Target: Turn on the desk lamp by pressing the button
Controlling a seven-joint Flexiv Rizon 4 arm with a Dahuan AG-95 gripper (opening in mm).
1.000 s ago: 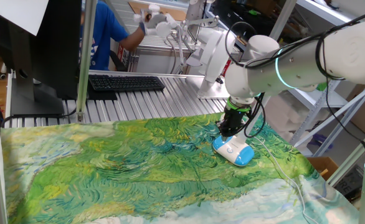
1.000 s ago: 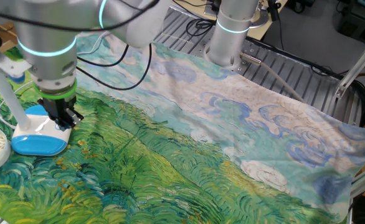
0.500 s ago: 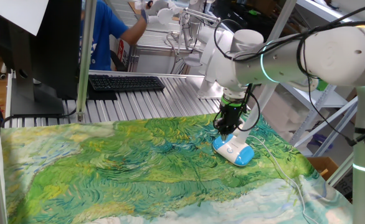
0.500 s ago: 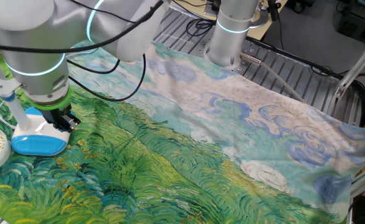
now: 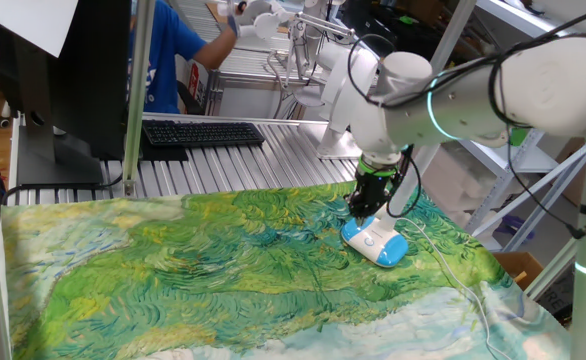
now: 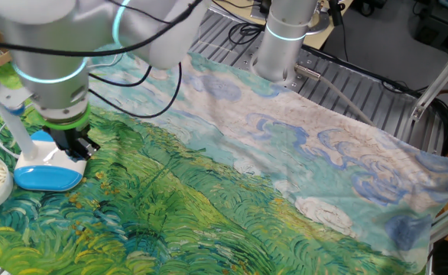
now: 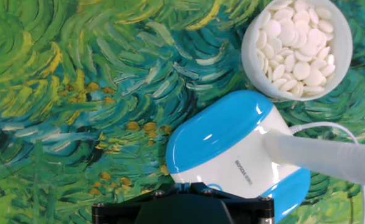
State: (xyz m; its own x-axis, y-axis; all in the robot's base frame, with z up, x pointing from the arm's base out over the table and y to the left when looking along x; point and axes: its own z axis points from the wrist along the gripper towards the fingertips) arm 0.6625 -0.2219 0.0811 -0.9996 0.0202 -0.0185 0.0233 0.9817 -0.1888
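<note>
hovering low at the near edge of the desk lamp [image 7: 232, 146], jaws closed, risks missing the button and shoving the base.

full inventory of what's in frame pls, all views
desk lamp: 1, white with light blue base, on the cloth, under the pincer; neck runs right in hand view
cup: 1, white round, full of white tablets, beside the base
cord: 1, thin white, trailing from the base
cloth: 1, green-blue painted pattern, covering the table
keyboard: 1, black, behind the cloth
monitor: 1, black, back left
person: 1, blue shirt, background
robot arm: 1, white, cyan ring
pincer: 1, black, at the lamp base; fingers closed
</note>
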